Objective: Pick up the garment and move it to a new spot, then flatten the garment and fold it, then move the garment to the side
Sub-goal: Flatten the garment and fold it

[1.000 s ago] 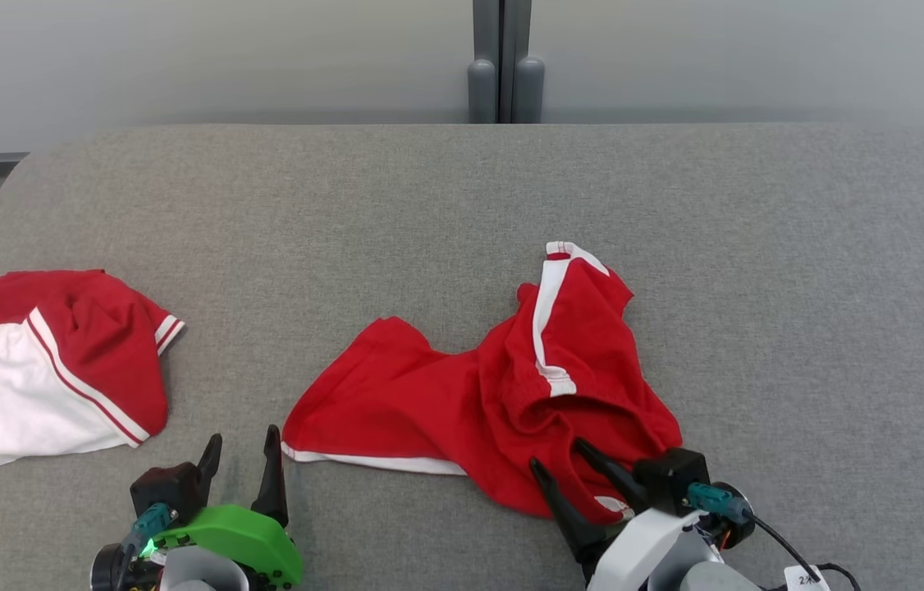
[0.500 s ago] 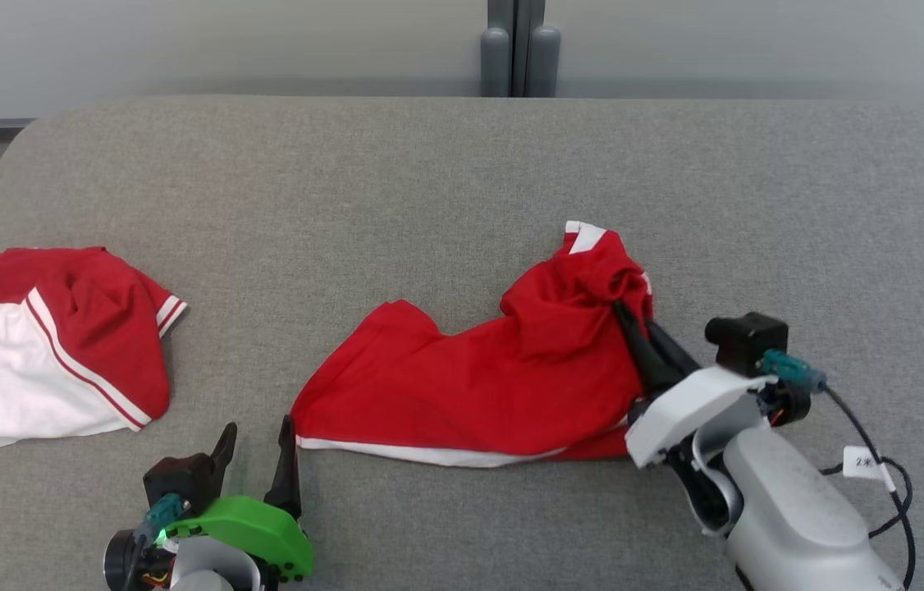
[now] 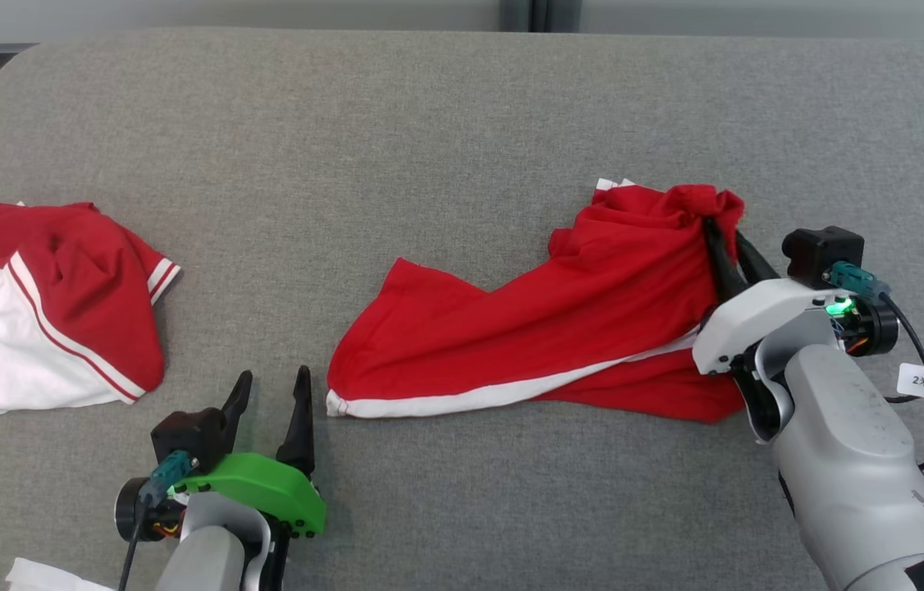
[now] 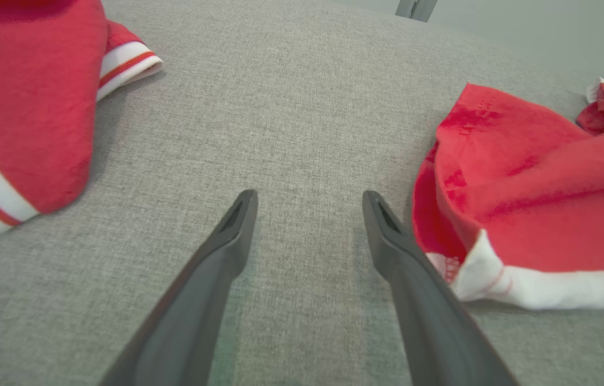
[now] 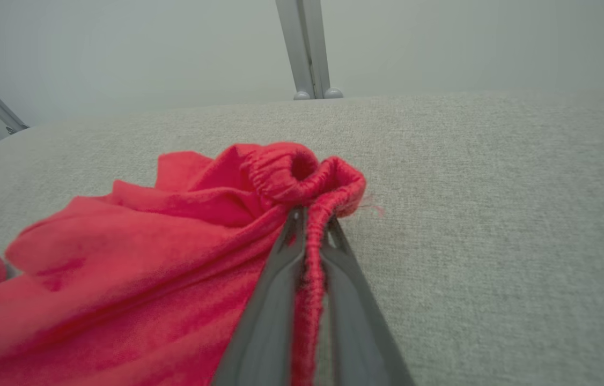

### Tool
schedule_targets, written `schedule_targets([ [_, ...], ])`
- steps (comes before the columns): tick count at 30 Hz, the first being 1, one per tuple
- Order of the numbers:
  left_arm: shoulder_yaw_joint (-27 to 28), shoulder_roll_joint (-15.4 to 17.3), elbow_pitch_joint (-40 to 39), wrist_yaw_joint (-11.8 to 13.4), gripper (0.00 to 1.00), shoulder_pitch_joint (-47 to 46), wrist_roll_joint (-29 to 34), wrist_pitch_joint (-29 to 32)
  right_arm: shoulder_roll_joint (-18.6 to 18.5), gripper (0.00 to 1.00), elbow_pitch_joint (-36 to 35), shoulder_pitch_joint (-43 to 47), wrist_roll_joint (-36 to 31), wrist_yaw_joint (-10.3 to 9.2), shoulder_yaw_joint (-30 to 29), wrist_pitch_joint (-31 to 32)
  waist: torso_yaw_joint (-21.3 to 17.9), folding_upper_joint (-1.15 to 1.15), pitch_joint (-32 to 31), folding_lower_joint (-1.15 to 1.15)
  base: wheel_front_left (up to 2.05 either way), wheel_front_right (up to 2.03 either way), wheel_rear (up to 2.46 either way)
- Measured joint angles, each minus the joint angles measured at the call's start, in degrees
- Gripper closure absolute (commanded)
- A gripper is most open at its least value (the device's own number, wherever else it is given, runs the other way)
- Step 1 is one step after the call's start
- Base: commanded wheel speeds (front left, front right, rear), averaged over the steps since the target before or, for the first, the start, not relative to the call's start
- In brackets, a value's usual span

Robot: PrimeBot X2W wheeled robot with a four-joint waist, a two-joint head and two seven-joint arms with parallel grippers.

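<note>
Flattening step in hand: right pincer [image 3: 723,231] clenched on the gathered waistband of the garment [image 3: 560,328]. Left pincer [image 3: 273,377] released, empty. Flattening, folding and side placement not yet done.

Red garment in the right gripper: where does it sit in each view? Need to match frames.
Head view: garment centre-right, its gathered end pinched by the right gripper.
Left wrist view: garment at the right edge, white hem lowest.
Right wrist view: garment from lower left to centre, waistband clamped at the fingertips.
Shared landmark: grey post behind the cushion, at the top of each view.
</note>
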Motion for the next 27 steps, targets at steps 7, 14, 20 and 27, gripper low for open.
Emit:
schedule_targets([
  [7,2.5,0.0,-2.4,0.0,0.0,0.5,2.7,0.0,0.0,0.0,-11.1,5.0,-3.5,0.0,-1.5,0.0,-0.5,0.0,-1.3,0.0,0.0,0.0,0.0],
  [14,5.7,0.0,-6.1,0.0,0.0,4.7,7.5,0.0,-0.1,0.0,-27.2,18.0,-7.8,0.0,-1.1,0.0,-2.3,0.0,-5.2,0.0,0.0,0.0,0.0],
  [20,7.0,0.0,-7.6,0.3,0.0,10.1,10.5,0.0,-0.1,0.0,-29.5,28.1,-7.3,0.0,-0.2,0.0,-4.0,0.0,-9.1,0.0,0.0,0.0,0.0],
  [27,7.5,0.0,-9.4,1.1,0.0,15.2,11.7,0.0,-0.1,0.0,-28.9,33.4,-6.0,0.0,0.7,0.0,-5.9,0.0,-12.8,0.0,0.0,0.0,0.0],
])
